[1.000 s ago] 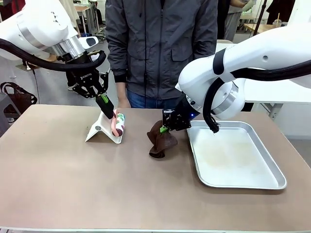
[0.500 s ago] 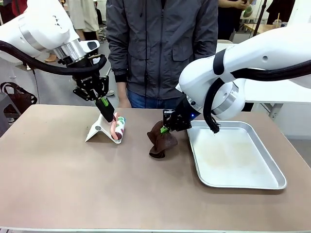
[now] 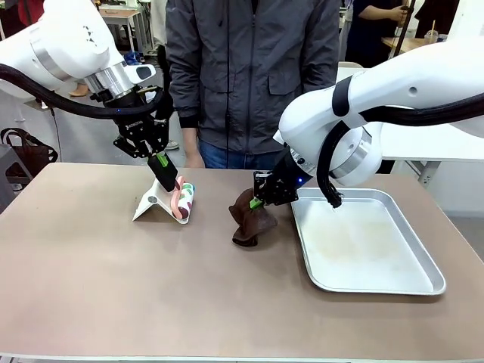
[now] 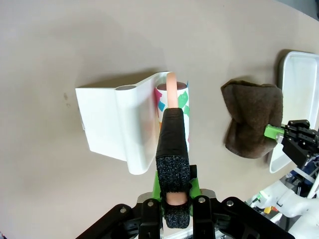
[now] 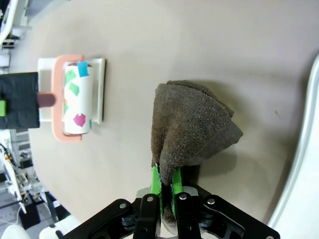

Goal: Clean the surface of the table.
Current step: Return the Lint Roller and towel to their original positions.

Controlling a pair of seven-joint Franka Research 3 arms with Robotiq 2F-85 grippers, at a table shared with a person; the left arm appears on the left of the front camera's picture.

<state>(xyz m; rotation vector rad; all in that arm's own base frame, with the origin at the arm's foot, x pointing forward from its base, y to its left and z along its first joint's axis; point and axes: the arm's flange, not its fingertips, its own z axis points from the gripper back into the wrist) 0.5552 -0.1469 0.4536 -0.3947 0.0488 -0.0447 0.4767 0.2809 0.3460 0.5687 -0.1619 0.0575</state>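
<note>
1. Brownish-taupe bench (image 3: 113, 287) spans the frame's lower half; a silver tray (image 3: 423, 281) sits lower right.
2. Left end effector (image 3: 168, 180), upper left, is clamped on a pink-handled lint roller (image 4: 175, 99) over its white stand (image 4: 112, 124).
3. Right end effector (image 3: 255, 201), centre, pinches a brown cloth (image 5: 192, 127) resting on the bench.

The worktop (image 3: 113, 287) was a matte brownish-taupe with a thin pale edge. On it stood a plain white plastic holder (image 4: 117, 124) carrying a white lint roller (image 5: 77, 102) patterned with green, pink and blue patches, its frame and handle a salmon pink. The crumpled towelling cloth (image 5: 192, 132) was dark brown. The shallow metal tray (image 3: 378, 283) was silver-grey. The person's zipped jacket (image 3: 249, 68) was dark grey above blue jeans. Both grippers were black with bright green pads.
</note>
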